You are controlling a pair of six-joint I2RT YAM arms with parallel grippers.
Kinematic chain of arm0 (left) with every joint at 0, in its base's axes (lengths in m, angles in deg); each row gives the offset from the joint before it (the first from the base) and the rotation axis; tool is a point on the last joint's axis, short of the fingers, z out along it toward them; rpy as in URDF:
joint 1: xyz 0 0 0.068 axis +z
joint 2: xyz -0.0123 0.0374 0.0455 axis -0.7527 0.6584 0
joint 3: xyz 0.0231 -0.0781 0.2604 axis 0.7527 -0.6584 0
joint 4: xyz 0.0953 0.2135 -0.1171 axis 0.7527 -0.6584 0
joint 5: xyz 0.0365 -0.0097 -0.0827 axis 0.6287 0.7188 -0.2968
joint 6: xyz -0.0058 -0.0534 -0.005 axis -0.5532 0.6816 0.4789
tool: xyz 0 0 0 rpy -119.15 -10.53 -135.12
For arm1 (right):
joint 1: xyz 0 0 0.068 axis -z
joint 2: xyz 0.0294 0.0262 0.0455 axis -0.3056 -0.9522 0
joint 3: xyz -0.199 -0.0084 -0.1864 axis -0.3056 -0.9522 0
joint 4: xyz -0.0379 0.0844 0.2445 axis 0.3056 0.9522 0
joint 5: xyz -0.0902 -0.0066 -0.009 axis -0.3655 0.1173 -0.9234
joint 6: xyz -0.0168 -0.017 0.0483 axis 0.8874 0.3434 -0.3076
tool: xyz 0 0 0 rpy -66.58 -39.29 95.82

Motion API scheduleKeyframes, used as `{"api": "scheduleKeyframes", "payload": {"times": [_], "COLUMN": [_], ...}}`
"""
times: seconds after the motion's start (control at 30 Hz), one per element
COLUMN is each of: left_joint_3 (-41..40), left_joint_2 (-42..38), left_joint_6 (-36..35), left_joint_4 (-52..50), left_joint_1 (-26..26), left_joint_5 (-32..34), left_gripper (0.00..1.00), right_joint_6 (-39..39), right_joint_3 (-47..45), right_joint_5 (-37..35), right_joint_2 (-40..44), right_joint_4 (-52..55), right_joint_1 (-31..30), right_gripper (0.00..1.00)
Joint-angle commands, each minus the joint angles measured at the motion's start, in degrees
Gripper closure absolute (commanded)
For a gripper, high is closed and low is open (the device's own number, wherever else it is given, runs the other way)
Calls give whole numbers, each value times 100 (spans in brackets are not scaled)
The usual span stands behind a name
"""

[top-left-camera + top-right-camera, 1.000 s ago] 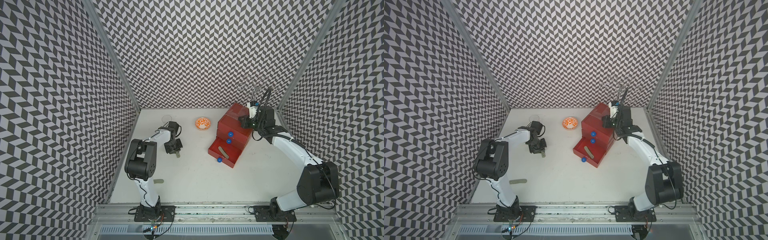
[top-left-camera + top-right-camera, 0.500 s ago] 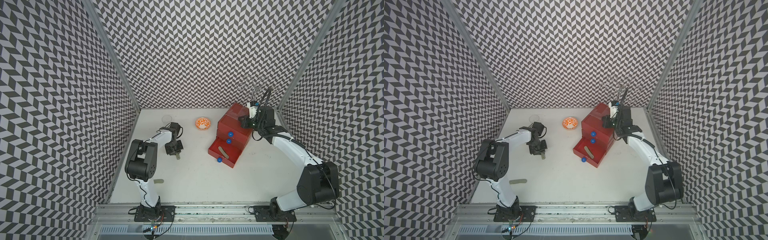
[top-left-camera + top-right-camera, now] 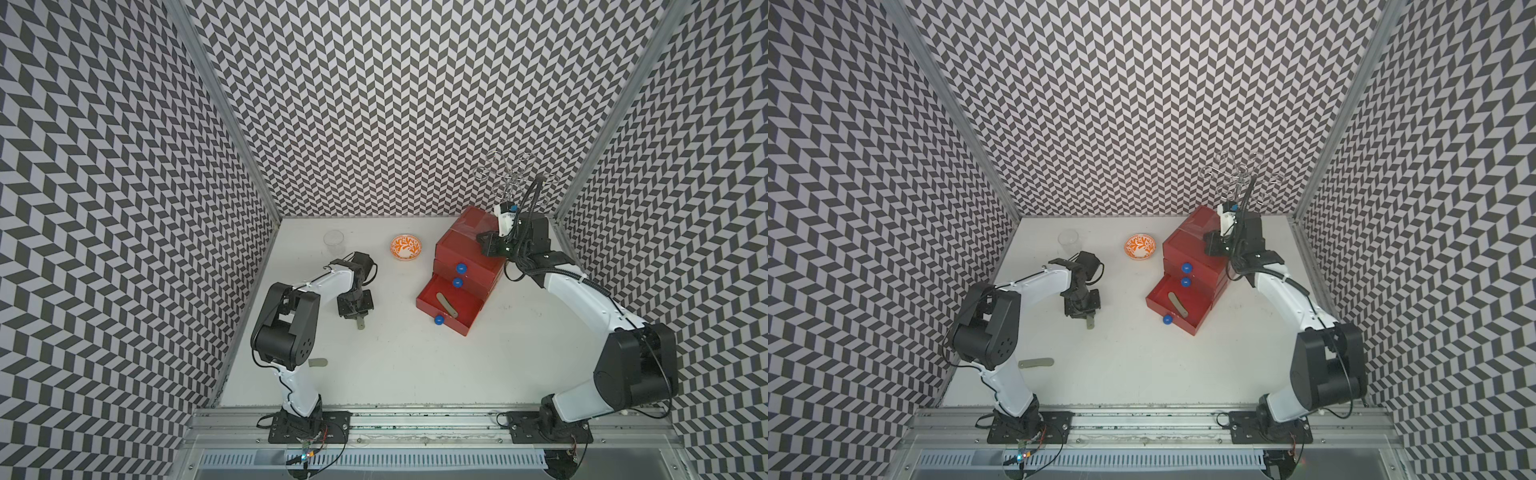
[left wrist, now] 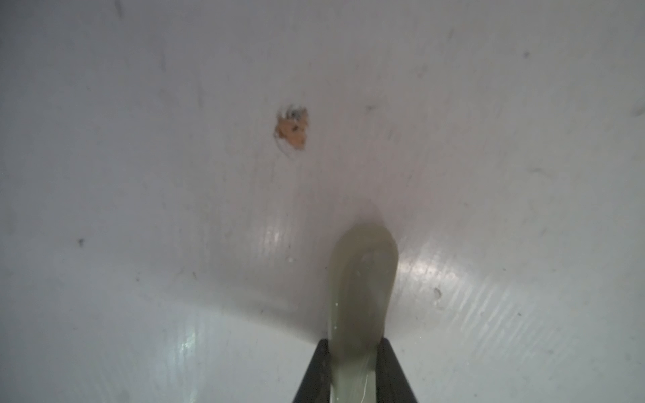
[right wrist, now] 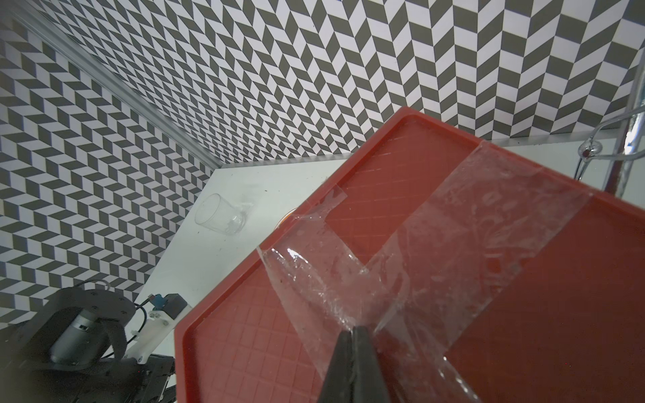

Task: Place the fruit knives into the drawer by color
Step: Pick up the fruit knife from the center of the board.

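Note:
My left gripper [image 3: 358, 316] [image 4: 353, 352] is shut on a grey-green fruit knife [image 4: 361, 279], held low over the white table. The knife's free end [image 3: 361, 324] sticks out past the fingers. The drawer is a red chest [image 3: 467, 245] [image 3: 1187, 249] with blue knobs, and its bottom drawer [image 3: 465, 313] is pulled out. Inside that lies another grey-green knife [image 3: 446, 305] [image 3: 1177, 306]. A third knife [image 3: 1036, 363] lies on the table near the left arm's base. My right gripper [image 5: 353, 331] [image 3: 485, 248] is shut and empty, its tips on the taped top of the chest [image 5: 436, 216].
An orange-patterned bowl [image 3: 406, 248] sits left of the chest. A clear glass [image 3: 334, 242] [image 5: 220, 214] stands at the back left. A wire rack [image 3: 513, 176] rises behind the right arm. A small chipped spot [image 4: 292, 127] marks the table ahead of the held knife.
The left gripper has drifted slightly right and toward the front with the knife still in it. The right arm has not moved.

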Motion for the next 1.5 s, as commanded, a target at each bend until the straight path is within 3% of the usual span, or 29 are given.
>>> {"api": "scheduleKeyframes", "payload": {"times": [0.0, 0.63, 0.87, 0.93, 1.2, 1.47], "left_joint_3": [-300, -282, -291, -300, -296, -189], "left_joint_2": [229, 577, 624, 627, 577, 368], "left_joint_6": [3, -33, -36, -31, -39, 3], "left_joint_4": [-116, 40, 62, 70, 26, -105], "left_joint_1": [-79, -121, -115, -114, -117, -151], "left_joint_5": [-158, -180, -186, -183, -134, -124], "left_gripper": [86, 70, 70, 71, 93, 99], "right_joint_6": [-23, 2, 10, 3, -21, -21], "right_joint_3": [-391, -321, -332, -342, -388, -389], "right_joint_5": [-257, -291, -288, -288, -281, -271], "right_joint_2": [-365, -330, -353, -353, -337, -332], "right_joint_4": [1689, 1750, 1732, 1730, 1699, 1699], "right_joint_1": [4, 6, 6, 0, 4, 2], "right_gripper": [99, 99, 99, 99, 99, 99]}}
